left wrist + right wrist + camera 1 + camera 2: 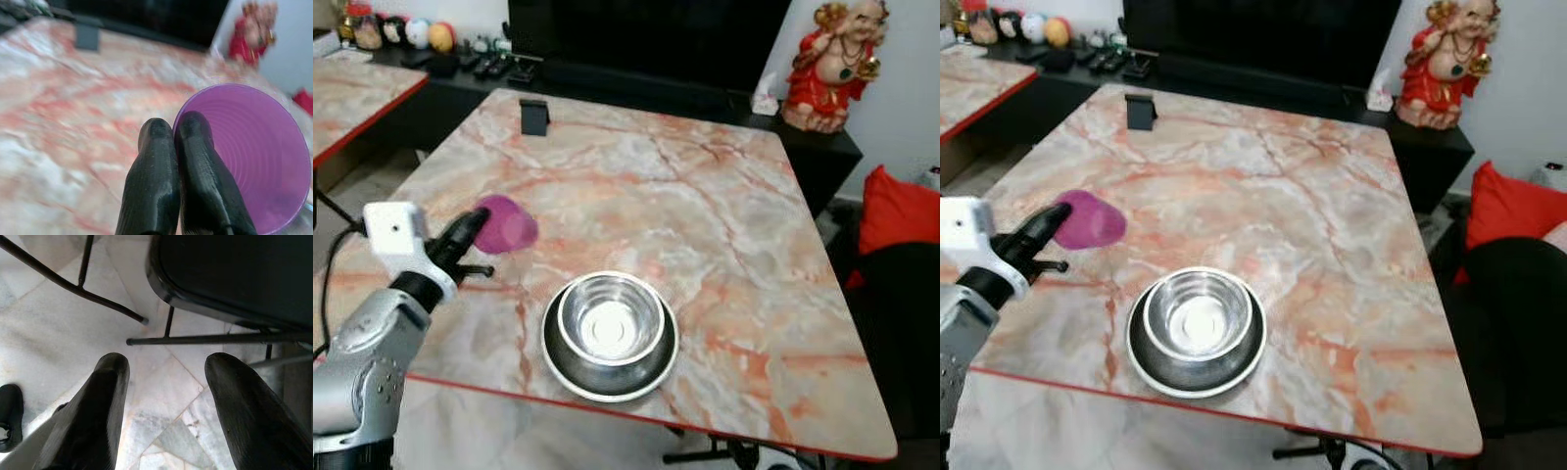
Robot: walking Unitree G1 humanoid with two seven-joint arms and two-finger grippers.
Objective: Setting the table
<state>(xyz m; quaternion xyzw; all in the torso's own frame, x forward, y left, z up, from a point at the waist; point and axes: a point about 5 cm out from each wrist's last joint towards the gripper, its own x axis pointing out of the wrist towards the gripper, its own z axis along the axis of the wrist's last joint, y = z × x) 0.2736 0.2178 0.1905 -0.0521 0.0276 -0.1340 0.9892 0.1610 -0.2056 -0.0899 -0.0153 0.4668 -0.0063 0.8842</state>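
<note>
left hand (475, 235) pinches purple cup (507, 225) rim over marble table (705, 206); red statue (830, 61) behind.

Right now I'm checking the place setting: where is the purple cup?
The purple cup is held tilted in the left pincer above the marble table, on the robot's left, just up-left of the steel bowl.
</note>
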